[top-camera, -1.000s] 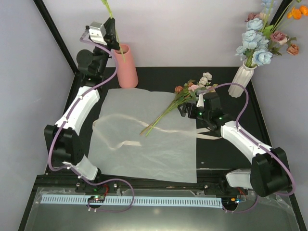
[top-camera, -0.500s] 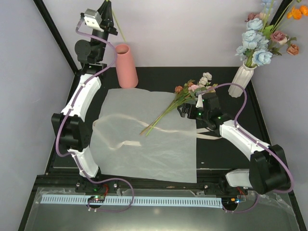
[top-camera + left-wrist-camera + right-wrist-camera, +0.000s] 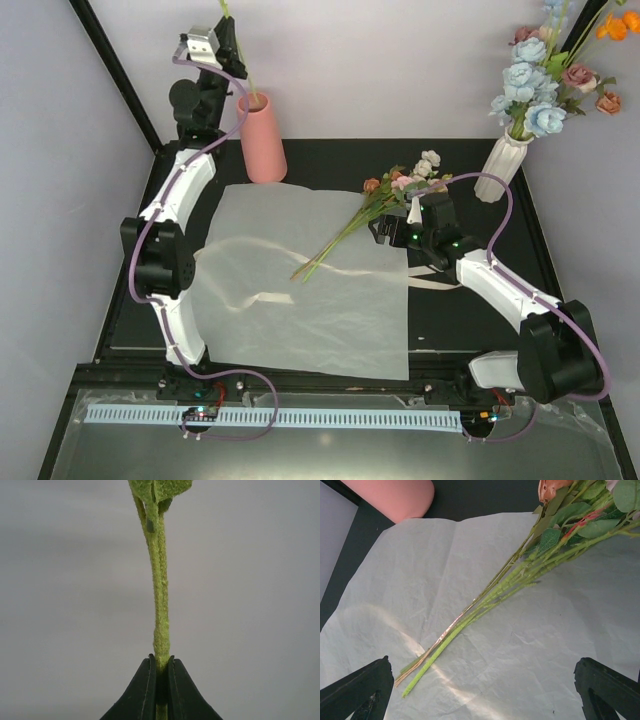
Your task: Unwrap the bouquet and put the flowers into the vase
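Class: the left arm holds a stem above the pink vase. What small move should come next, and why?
Probably lower the left arm a little. Its fingers are shut on the green stem, whose lower end seems just at the mouth of the vase, so letting go could tip it out.

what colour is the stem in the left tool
Light green and fuzzy; the stem shows best in the left wrist view.
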{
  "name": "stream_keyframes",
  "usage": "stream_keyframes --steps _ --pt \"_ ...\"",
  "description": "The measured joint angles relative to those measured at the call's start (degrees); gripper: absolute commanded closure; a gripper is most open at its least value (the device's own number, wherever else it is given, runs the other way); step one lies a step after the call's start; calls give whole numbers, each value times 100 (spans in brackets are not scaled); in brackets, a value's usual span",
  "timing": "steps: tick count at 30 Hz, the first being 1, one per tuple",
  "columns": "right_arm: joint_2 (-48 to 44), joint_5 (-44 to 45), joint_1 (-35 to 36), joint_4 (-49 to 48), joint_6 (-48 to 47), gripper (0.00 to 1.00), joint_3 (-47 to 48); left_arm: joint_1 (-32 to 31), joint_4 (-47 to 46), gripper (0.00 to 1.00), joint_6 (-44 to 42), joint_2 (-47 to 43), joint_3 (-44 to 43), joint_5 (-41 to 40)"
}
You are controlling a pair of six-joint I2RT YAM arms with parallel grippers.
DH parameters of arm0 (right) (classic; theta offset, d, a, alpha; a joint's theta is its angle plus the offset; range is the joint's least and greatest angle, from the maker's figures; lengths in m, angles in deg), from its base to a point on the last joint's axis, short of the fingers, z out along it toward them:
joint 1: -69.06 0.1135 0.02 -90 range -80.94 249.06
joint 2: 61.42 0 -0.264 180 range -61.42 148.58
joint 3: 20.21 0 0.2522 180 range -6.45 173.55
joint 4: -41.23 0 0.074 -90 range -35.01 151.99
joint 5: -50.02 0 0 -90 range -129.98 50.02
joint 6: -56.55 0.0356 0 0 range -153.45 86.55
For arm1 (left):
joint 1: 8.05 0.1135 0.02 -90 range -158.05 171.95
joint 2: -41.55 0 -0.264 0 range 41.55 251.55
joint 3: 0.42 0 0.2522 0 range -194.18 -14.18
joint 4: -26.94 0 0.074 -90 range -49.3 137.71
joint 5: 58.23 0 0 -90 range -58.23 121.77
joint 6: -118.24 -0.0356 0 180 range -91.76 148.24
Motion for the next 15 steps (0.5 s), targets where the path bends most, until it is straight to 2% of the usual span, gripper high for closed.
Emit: stream_keyframes --steps 9,15 --pt "9 4 0 2 0 0 0 107 -35 96 192 44 525 -190" --pt "9 4 0 7 0 0 0 210 223 51 581 55 538 -365"
